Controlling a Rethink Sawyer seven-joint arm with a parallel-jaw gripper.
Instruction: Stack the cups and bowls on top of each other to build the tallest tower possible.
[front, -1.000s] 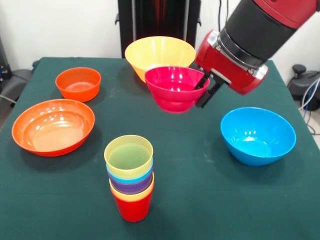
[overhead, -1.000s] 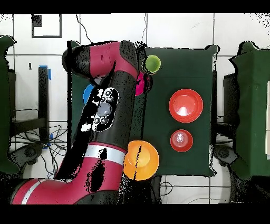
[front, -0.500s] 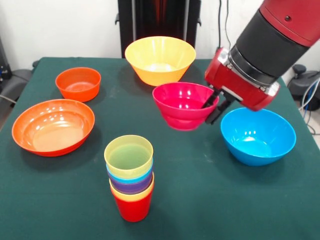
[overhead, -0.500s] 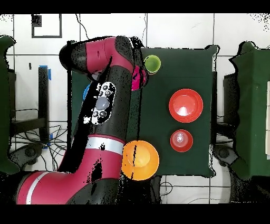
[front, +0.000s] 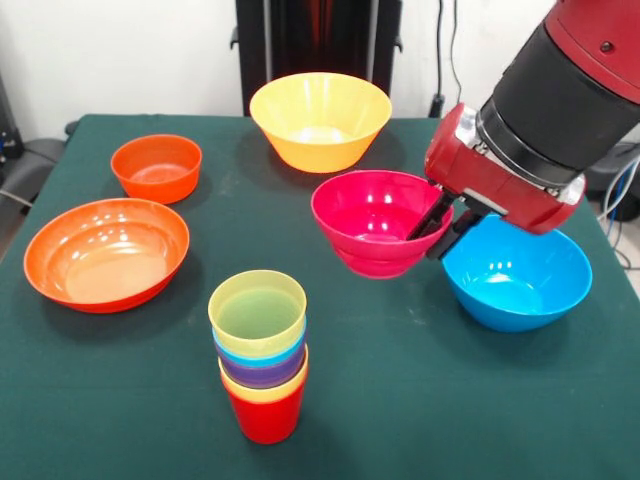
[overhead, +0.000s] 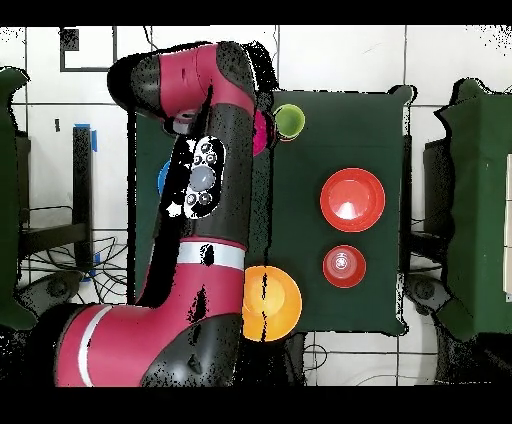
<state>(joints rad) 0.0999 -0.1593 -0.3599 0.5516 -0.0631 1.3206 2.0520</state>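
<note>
My gripper (front: 437, 222) is shut on the right rim of the small magenta-pink bowl (front: 378, 222) and holds it in the air above the table. A sliver of that bowl (overhead: 262, 130) shows beside the arm in the overhead view. The tower (front: 260, 355) stands at the front: nested cups with a red cup at the base and a pale yellow cup (front: 257, 312) on top; it also shows in the overhead view (overhead: 290, 121). The large blue bowl (front: 520, 272) sits right of the gripper. The large yellow-orange bowl (front: 320, 118) is at the back.
A wide shallow orange bowl (front: 106, 252) and a small orange bowl (front: 156, 167) sit on the left of the green table (front: 420, 400). In the overhead view the arm (overhead: 205, 190) covers the table's left side.
My gripper has carried the magenta-pink bowl from in front of the yellow-orange bowl toward the front and right, closer to the blue bowl and the cups.
</note>
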